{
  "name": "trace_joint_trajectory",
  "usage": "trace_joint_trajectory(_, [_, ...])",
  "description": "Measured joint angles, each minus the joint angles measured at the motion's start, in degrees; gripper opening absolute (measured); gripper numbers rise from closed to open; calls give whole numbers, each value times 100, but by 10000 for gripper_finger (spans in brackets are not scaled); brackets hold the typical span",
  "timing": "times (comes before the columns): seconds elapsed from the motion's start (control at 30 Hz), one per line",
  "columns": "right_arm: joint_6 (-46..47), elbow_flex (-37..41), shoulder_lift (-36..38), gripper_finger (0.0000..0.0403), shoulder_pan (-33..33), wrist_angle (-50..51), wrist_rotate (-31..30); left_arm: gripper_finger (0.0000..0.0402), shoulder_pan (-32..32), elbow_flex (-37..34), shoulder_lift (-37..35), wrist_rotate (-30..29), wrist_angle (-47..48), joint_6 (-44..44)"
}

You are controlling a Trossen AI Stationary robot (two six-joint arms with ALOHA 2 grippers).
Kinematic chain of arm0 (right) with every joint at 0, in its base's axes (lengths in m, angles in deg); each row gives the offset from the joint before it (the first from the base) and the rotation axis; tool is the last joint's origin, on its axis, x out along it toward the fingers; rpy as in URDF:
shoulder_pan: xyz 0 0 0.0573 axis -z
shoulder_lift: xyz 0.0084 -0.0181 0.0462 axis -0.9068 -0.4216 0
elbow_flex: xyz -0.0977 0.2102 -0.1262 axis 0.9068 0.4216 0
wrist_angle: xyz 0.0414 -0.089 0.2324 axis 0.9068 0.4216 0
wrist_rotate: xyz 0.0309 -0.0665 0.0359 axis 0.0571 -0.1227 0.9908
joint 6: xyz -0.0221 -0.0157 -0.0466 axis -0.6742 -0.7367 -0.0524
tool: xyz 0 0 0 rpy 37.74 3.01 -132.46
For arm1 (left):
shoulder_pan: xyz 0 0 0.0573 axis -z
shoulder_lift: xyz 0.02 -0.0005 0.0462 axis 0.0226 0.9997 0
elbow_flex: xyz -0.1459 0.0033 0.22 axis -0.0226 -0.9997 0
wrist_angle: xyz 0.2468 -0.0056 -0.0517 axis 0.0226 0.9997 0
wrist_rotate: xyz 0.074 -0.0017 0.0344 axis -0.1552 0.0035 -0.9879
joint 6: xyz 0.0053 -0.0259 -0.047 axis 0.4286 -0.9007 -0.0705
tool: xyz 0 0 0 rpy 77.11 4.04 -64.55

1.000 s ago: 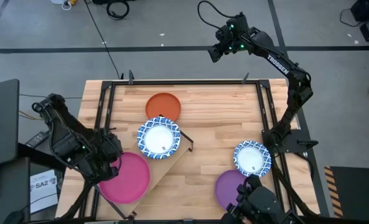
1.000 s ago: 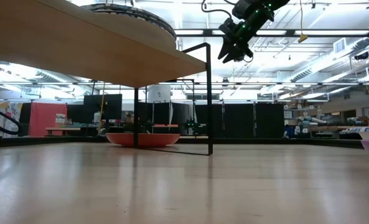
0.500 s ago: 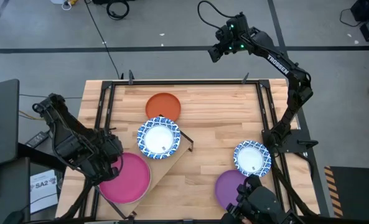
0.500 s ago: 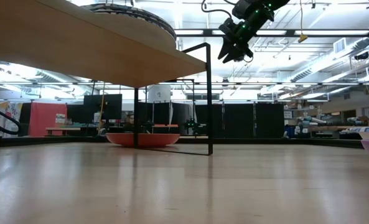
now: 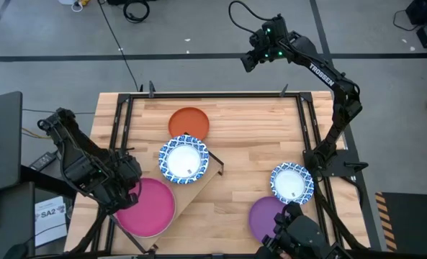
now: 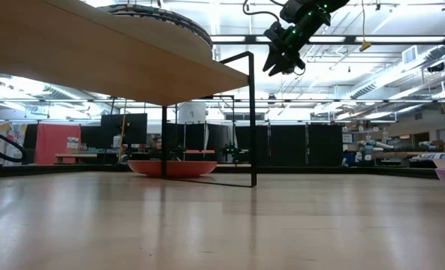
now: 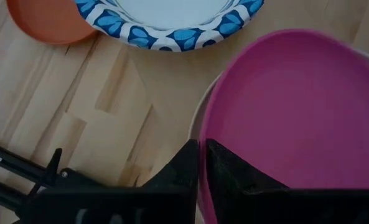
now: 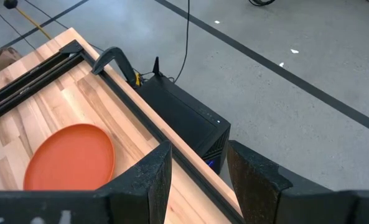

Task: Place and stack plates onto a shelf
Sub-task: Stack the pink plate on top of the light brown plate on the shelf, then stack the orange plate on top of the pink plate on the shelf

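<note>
The shelf (image 5: 200, 188), a light wood board on black legs, stands slantwise at the table's near left. On it lie a blue-and-white plate (image 5: 183, 160) and a magenta plate (image 5: 153, 207). In the left wrist view a pale rim (image 7: 195, 124) shows under the magenta plate (image 7: 296, 106). My left gripper (image 5: 124, 193) is at the magenta plate's far rim, its fingers nearly together. My right gripper (image 5: 250, 61) hangs open, high beyond the table's far edge, touching nothing. My left gripper (image 7: 203, 171) has the magenta plate's far rim (image 7: 205, 134) between its two fingers, one finger over the plate's inside and one outside it. The fingers slant down from the table's left side. The plate lies flat on the pale plate on the shelf.
An orange plate (image 5: 189, 122) lies on the table behind the shelf. Another blue-and-white plate (image 5: 292, 182) and a purple plate (image 5: 268, 216) lie at the near right. A black frame (image 5: 213, 95) runs along the table's edges. Bare wood lies between shelf and right-hand plates.
</note>
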Motion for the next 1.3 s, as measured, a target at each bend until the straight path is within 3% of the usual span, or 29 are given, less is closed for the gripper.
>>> trace_joint_trajectory(0.67, [0,0,0,161,0,2,0,186,-304,0,0,-50,102,-109])
trace_joint_trajectory(0.93, [0,0,0,161,1,4,0,192,-913,0,-6,-46,236,-102])
trace_joint_trajectory(1.3, [0,0,0,161,0,33,2,192,-2250,4,-746,-369,221,1554])
